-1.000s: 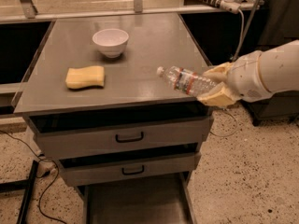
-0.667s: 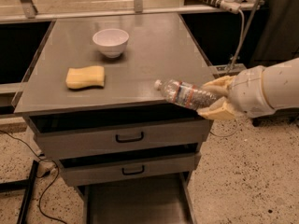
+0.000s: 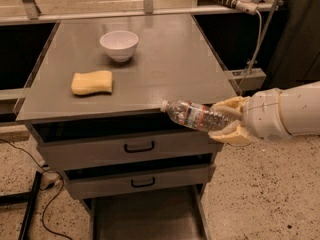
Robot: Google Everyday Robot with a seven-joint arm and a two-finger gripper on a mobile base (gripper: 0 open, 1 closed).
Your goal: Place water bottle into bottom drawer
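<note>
Down at the lower edge, we are looking into the bottom drawer (image 3: 145, 221), which is standing pulled out from the cabinet. Only its dark floor and grey side walls are showing, and its front is being cut off by the frame. Above it, the middle drawer (image 3: 165, 180) and the top drawer (image 3: 90, 153) are showing us closed grey fronts with black handles, so we are not seeing what they hold.

Level with the cabinet's front right corner, the gripper (image 3: 221, 121) is reaching in from the right on a white arm (image 3: 287, 115). Its tan fingers (image 3: 231, 105) are pinching the water bottle (image 3: 192, 115) from above and below. The bottle is lying nearly flat in the air, white cap pointing left. Its base is hiding between the fingers. It is hanging outside the bottom drawer, higher up and toward the right.

Farther back on the cabinet top (image 3: 175, 69), a yellow sponge (image 3: 92, 82) is lying at the left. Behind it a white bowl (image 3: 119, 45) is sitting upright, and we are making out its white inside and outer wall.
</note>
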